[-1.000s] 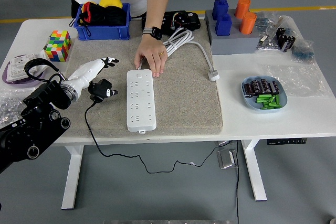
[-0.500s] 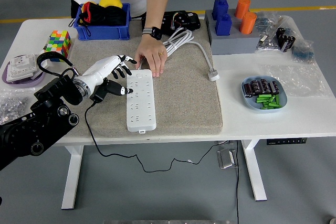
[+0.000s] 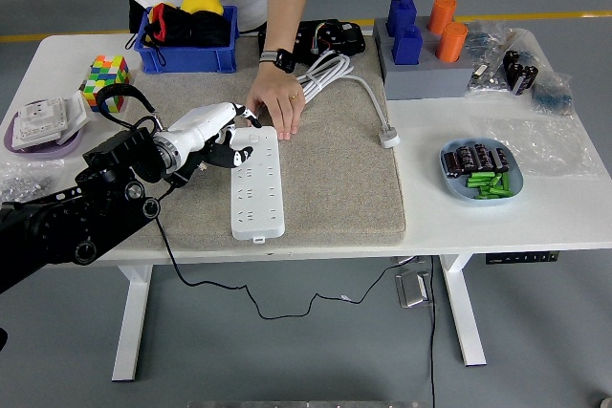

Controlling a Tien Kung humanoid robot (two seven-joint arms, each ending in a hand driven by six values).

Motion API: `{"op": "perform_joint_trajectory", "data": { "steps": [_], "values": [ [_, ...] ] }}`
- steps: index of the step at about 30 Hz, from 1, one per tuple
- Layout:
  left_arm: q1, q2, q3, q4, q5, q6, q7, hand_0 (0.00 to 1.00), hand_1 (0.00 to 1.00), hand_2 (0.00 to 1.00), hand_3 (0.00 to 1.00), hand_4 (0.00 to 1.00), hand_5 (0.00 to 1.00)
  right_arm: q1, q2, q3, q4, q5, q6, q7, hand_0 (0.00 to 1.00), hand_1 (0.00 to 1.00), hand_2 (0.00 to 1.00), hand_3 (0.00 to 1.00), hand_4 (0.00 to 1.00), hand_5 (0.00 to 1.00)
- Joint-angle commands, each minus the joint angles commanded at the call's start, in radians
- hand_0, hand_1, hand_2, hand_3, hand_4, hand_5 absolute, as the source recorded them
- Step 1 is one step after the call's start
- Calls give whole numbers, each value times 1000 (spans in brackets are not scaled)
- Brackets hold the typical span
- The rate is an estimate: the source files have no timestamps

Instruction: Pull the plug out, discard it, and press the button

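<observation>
Now my left hand reaches in from the left over the grey mat, and its fingers are curled; the fingertips touch the upper left part of the white power strip. Just beside my wrist lies the black plug, out of the strip, with its black cable hanging over the table's near edge. At the strip's far end a person's hand presses down on it.
</observation>
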Motion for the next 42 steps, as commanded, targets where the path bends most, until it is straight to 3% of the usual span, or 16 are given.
{"op": "perform_joint_trajectory", "data": {
  "steps": [6,25,42],
  "values": [
    [-45,-31,71,75,-26,-26,24,44,7,115,735,556,101,-1,0,-1,0,0,0,0,753,686,669,671,768,671],
    [-113,-102,163,205,-98,-33,44,38,4,109,754,538,125,-3,8,3,-2,7,0,0,753,686,669,671,767,671],
    [-140,-116,226,226,-119,-72,72,32,2,98,720,541,118,0,7,11,-1,5,0,0,753,687,669,671,768,671]
  ]
}}
